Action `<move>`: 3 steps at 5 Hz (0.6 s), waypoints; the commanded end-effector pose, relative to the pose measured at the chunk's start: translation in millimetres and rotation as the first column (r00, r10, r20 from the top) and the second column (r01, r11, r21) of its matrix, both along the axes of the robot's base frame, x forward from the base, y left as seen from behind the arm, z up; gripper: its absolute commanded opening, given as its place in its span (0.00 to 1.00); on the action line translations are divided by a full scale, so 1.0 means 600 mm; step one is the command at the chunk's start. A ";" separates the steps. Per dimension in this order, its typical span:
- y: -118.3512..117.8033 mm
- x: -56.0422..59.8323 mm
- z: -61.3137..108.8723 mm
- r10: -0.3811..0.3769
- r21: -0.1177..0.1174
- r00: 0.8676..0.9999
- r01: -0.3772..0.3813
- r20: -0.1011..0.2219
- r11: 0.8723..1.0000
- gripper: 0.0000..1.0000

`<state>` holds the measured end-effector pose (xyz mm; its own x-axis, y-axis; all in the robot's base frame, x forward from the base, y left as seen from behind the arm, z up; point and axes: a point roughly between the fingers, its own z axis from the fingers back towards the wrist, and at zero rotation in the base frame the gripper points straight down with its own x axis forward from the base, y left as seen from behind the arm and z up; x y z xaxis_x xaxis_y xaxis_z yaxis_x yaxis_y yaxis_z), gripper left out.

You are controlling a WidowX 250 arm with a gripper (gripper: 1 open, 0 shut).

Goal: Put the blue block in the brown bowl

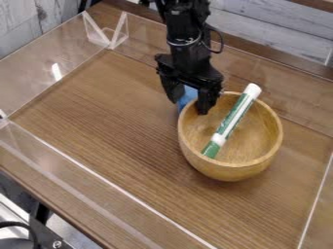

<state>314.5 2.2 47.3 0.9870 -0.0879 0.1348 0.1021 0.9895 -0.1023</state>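
The blue block (189,98) lies on the wooden table just left of the brown bowl (260,156), mostly hidden by the fingers. My gripper (190,97) points straight down over the block with its black fingers (169,90) open on either side of it, low at the table. Only a small patch of blue shows between the fingers. The bowl is round, light-brown wood, and holds a white-and-green tube (235,119) leaning on its far rim.
Clear acrylic walls (53,73) ring the wooden table (104,126). A folded clear stand (104,31) sits at the back left. The arm (185,24) rises from the gripper toward the top of the view.
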 end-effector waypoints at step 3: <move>-0.025 0.000 0.009 -0.017 -0.012 0.999 0.018 0.029 1.000 1.00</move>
